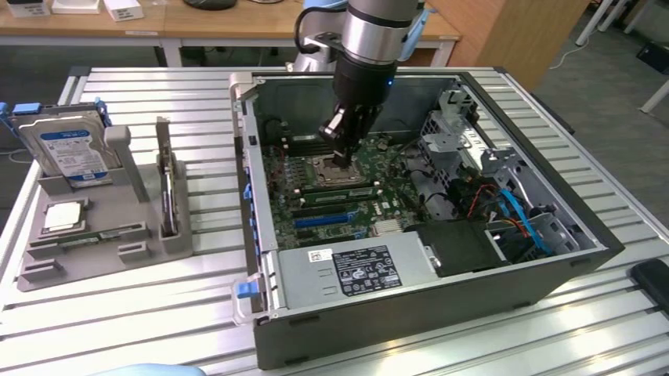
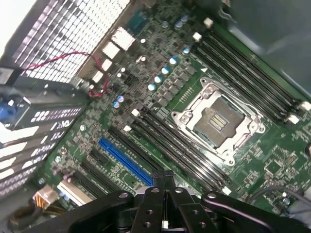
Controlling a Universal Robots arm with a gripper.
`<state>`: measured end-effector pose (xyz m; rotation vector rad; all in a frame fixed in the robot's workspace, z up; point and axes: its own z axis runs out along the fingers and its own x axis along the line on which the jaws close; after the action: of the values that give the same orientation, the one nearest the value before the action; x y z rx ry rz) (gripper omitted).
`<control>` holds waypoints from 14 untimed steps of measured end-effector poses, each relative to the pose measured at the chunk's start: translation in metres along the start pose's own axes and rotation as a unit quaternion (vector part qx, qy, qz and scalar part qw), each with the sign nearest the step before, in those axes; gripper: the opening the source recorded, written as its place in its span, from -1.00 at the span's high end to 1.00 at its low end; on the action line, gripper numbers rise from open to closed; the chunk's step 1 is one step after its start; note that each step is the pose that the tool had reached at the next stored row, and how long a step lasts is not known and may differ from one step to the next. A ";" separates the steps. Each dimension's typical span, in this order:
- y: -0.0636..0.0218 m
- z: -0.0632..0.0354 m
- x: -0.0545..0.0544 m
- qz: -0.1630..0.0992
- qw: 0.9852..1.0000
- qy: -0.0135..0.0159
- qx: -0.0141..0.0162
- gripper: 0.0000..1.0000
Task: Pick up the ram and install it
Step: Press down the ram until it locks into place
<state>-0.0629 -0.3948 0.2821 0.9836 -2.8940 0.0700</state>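
The ram is a thin green stick lying in the grey holder on the exterior view's left, outside the computer case. My gripper hangs inside the open case, far from the ram and just over the empty processor socket. In the wrist view its fingers are pressed together with nothing between them. Below them lie the motherboard's long black memory slots, which are not all empty, beside the socket.
The holder also carries a hard drive, an upright dark expansion card and a square silver processor. Inside the case are a power supply, drive cages and blue cables. The case walls rise around the motherboard.
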 end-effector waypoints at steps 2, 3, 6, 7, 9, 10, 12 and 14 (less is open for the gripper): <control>0.0000 0.0000 0.000 0.014 1.000 0.000 -0.001 0.80; 0.0000 0.0000 0.000 0.021 1.000 0.000 -0.002 0.80; 0.0000 0.0000 0.000 0.040 0.999 0.000 -0.003 0.80; 0.0000 0.0000 0.000 0.047 0.999 0.000 -0.004 0.80; 0.0000 0.0000 0.000 0.060 0.998 0.000 -0.005 0.80; 0.0000 0.0000 0.000 0.066 0.998 0.000 -0.005 0.80; 0.0000 0.0000 0.000 0.077 0.997 -0.001 -0.006 0.80; -0.0001 0.0000 0.000 0.086 0.996 -0.002 -0.006 0.80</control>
<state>-0.0628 -0.3948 0.2822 0.7305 -2.9732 0.0605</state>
